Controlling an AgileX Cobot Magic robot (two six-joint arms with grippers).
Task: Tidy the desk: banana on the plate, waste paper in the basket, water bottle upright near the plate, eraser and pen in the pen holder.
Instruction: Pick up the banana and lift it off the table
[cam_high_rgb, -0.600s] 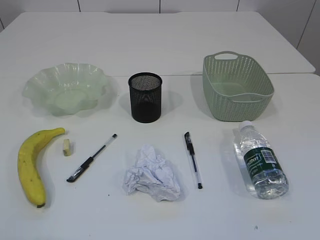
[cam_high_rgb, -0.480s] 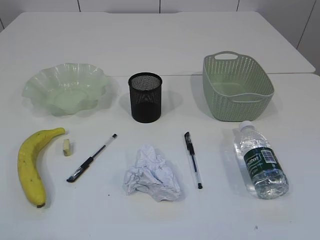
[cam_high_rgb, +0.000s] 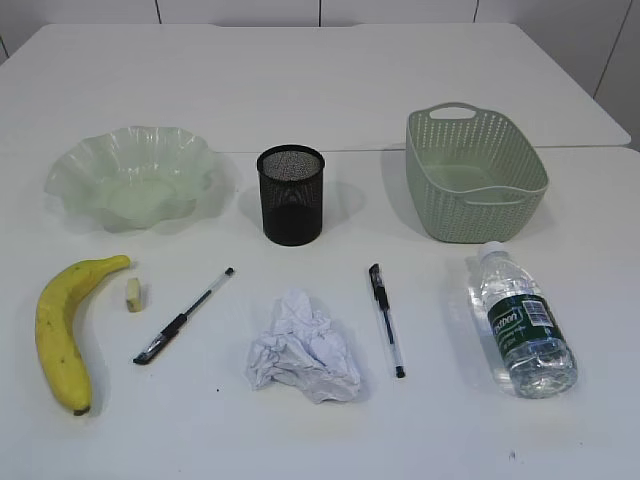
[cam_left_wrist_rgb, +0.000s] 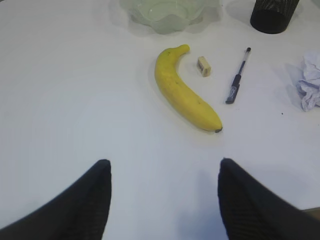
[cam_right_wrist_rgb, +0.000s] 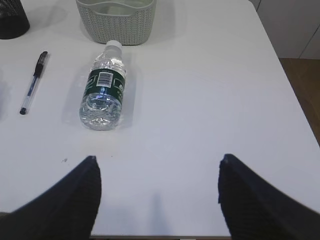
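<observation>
Banana (cam_left_wrist_rgb: 186, 91) lies untouched on tabletop (cam_left_wrist_rgb: 60, 100), ahead of released left end effector (cam_left_wrist_rgb: 162, 192). Water bottle (cam_right_wrist_rgb: 103, 87) lies ahead-left of released right end effector (cam_right_wrist_rgb: 157, 192); roll-away risked if nudged during grasp.

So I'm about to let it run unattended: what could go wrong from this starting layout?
The water bottle lies on its side with its cap against the basket, so it may roll when gripped. The eraser is small and sits right beside the banana, so fingers could nudge the fruit or miss it. The two pens lie flat on the table, a thin target for both open grippers.
</observation>
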